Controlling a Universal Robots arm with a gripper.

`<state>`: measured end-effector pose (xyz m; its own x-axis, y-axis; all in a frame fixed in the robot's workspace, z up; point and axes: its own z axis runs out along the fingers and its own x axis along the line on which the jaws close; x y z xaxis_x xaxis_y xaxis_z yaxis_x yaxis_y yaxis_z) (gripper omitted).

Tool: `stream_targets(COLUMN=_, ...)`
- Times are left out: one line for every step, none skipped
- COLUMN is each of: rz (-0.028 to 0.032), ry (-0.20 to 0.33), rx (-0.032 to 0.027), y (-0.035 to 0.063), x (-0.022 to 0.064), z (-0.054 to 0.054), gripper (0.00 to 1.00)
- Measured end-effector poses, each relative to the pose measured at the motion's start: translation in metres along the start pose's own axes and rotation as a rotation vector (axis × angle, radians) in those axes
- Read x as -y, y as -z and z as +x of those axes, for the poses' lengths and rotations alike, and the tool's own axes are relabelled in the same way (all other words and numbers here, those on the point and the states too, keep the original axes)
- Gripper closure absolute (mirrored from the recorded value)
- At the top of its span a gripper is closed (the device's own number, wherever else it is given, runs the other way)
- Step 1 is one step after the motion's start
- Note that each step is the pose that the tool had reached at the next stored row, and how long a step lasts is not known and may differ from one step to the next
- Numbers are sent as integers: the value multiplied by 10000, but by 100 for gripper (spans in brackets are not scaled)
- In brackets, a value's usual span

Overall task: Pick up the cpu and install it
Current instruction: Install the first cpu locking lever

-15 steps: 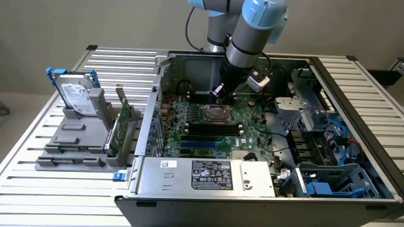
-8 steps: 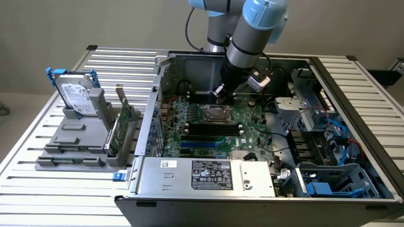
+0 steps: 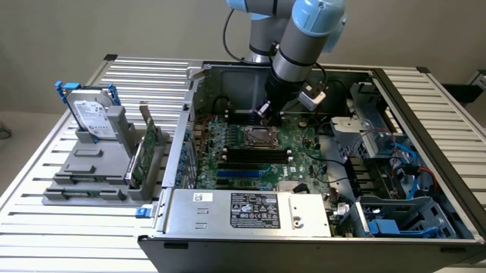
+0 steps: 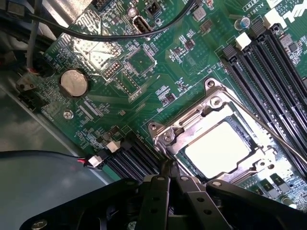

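One gripper (image 4: pixel 169 178), fingers drawn together with nothing between them, poised above the motherboard (image 4: pixel 144 81) just beside the processor socket (image 4: pixel 218 139). In the exterior view it hangs inside the open computer case (image 3: pixel 425 114), close over the socket.

One cpu (image 4: pixel 217 147) — pale metal top, lying flat within the socket's steel frame, apparently seated square with no corner riding up. It rests free of the fingers, and the placing looks done.

Handling note: judged from this position, the work at the socket asks for a straight, slow vertical line with no sideways drag, since the closed fingertips sit close to the frame's edge and could nudge the chip or catch the steel surround. The black cable (image 4: pixel 96 34) crossing the board lies well apart.

Containers and contents:
- Computer case, open-sided: motherboard with coin cell (image 4: pixel 74 82), empty memory slots (image 4: pixel 268 62), power supply (image 3: pixel 251 211) along the near wall, drive bays with blue fittings at the exterior view's right.
- Grey parts rack (image 3: pixel 95 170) on the slatted table (image 3: pixel 45 239), at the exterior view's left: hard drive (image 3: pixel 93 116) in blue brackets, standing upright; a green circuit card (image 3: pixel 144 149), also upright.
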<state>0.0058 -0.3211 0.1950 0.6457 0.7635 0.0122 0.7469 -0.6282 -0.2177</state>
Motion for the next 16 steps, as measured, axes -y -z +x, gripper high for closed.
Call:
stream_targets(rz=-1, ry=40, rx=-11, y=0, x=0, z=0, gripper=89)
stream_targets(rz=-2, ry=82, rx=-21, y=0, x=0, z=0, gripper=89)
stream_targets(rz=-3, ry=123, rx=-30, y=0, x=-1, z=-1, gripper=89)
stream_targets(rz=-3, ry=165, rx=-39, y=0, x=-2, z=-1, gripper=89)
stream_targets(rz=-4, ry=208, rx=-47, y=0, x=-2, z=-3, gripper=89)
stream_targets(rz=-4, ry=254, rx=-57, y=0, x=-3, z=-4, gripper=89)
stream_targets(rz=-5, ry=303, rx=-67, y=0, x=-4, z=-5, gripper=89)
stream_targets(rz=-5, ry=350, rx=-78, y=0, x=-5, z=-6, gripper=89)
stream_targets(rz=-4, ry=394, rx=-85, y=-1, x=-6, z=-7, gripper=89)
stream_targets(rz=-4, ry=439, rx=-89, y=-2, x=-7, z=-8, gripper=89)
stream_targets(rz=-5, ry=482, rx=-93, y=-3, x=-9, z=-9, gripper=89)
stream_targets(rz=-6, ry=523, rx=-95, y=-3, x=-11, z=-12, gripper=89)
stream_targets(rz=-5, ry=561, rx=-101, y=-3, x=-12, z=-14, gripper=89)
stream_targets(rz=-5, ry=599, rx=-115, y=-3, x=-14, z=-16, gripper=89)
stream_targets(rz=-8, ry=628, rx=-141, y=-3, x=-15, z=-18, gripper=89)
stream_targets(rz=-12, ry=644, rx=-181, y=-2, x=-16, z=-19, gripper=89)
